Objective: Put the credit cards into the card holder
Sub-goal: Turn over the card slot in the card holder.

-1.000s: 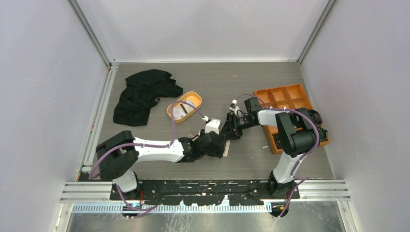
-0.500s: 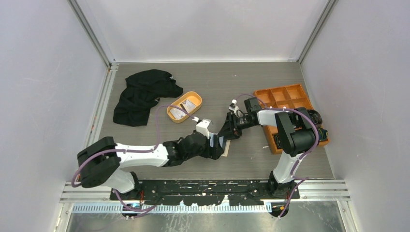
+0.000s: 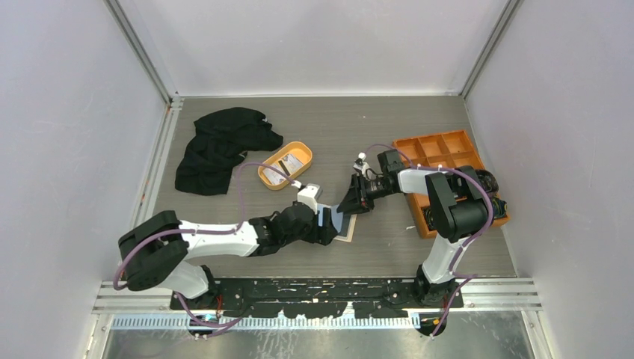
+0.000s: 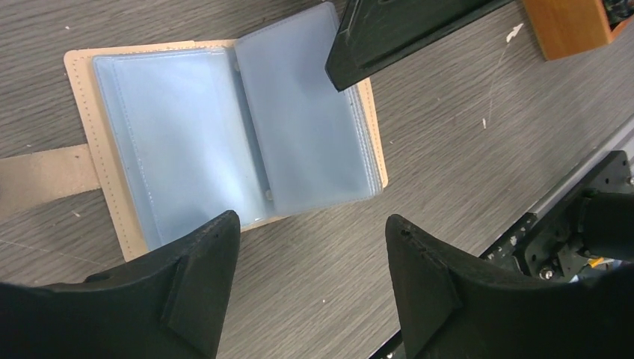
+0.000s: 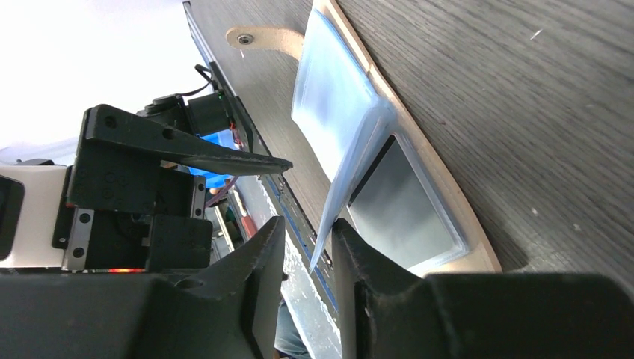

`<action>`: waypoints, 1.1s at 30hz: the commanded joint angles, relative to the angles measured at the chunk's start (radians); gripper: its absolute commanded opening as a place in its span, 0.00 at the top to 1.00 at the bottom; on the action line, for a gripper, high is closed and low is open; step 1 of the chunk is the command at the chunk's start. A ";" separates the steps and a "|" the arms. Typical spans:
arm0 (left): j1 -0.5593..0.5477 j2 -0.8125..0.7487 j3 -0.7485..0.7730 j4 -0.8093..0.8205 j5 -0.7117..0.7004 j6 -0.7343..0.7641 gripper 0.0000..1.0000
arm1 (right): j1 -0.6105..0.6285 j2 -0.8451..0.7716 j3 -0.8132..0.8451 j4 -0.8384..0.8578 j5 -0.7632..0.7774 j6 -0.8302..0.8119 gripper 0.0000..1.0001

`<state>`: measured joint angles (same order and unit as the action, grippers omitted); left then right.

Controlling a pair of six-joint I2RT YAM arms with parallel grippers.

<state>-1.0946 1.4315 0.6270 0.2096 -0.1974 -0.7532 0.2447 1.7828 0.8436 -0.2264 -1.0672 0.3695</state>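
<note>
The card holder (image 3: 342,224) lies open on the table, beige outside with pale blue sleeves inside; it also shows in the left wrist view (image 4: 224,127) and the right wrist view (image 5: 389,172). The credit cards (image 3: 291,161) are whitish and lie in the orange oval tray. My left gripper (image 3: 323,224) (image 4: 312,221) is open and empty, low over the holder's near-left edge. My right gripper (image 3: 350,206) (image 5: 308,221) is at the holder's right page. Its jaws stand narrowly apart, with a raised blue sleeve leaf (image 5: 351,187) between them, against one finger.
The orange oval tray (image 3: 265,173) sits left of centre. A black cloth (image 3: 220,146) lies at the back left. An orange compartmented box (image 3: 448,153) stands at the right, under my right arm. The mounting rail (image 3: 321,288) runs along the near edge.
My left arm has drawn back to the left and uncovered the open holder's blue inside. The right gripper has stayed at the holder's right page.
</note>
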 commanded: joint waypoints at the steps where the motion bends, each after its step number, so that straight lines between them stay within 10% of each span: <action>1: 0.000 0.040 0.069 0.010 -0.013 0.023 0.28 | -0.002 -0.019 0.035 -0.007 0.000 -0.011 0.66; 10: 0.005 0.031 0.103 -0.106 0.008 0.078 0.41 | -0.003 -0.013 0.038 -0.015 0.015 -0.012 0.66; 19: 0.004 -0.140 0.239 -0.493 0.033 0.546 0.37 | -0.002 -0.006 0.048 -0.022 0.012 -0.020 0.65; 27: 0.004 -0.257 -0.053 -0.062 0.057 1.007 0.31 | -0.001 -0.018 0.058 -0.025 -0.003 -0.021 0.64; 33: 0.004 -0.172 -0.148 0.166 0.149 1.053 0.30 | 0.003 -0.012 0.058 -0.016 -0.003 -0.014 0.64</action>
<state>-1.0916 1.2053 0.4725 0.1261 -0.1226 0.1902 0.2447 1.7828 0.8677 -0.2550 -1.0489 0.3645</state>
